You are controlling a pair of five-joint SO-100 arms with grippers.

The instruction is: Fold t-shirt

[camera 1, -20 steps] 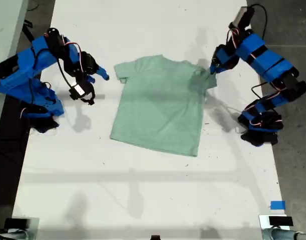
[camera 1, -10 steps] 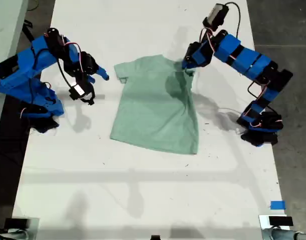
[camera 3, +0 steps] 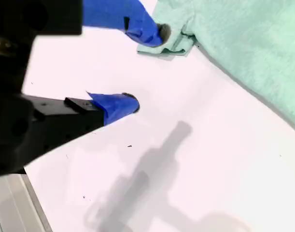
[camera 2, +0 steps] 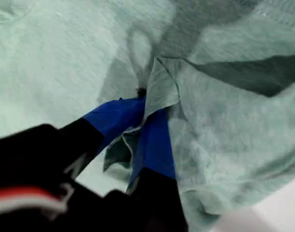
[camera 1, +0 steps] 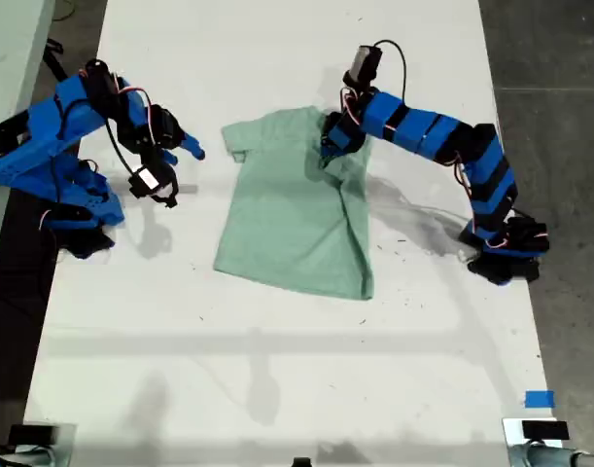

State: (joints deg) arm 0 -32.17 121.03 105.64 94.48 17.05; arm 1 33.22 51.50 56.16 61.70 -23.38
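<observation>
The t-shirt (camera 1: 297, 214) lies flat on the white surface (camera 1: 277, 370), near the middle. Its side on the exterior view's right is folded over onto the body. My first gripper (camera 2: 146, 104) reaches over the shirt near the neck, and its blue jaws are pinched tight on a bit of the cloth. My second gripper (camera 3: 145, 67) is off the shirt, on the exterior view's left, just beside the sleeve (camera 3: 174, 41). Its jaws are wide apart and hold nothing.
</observation>
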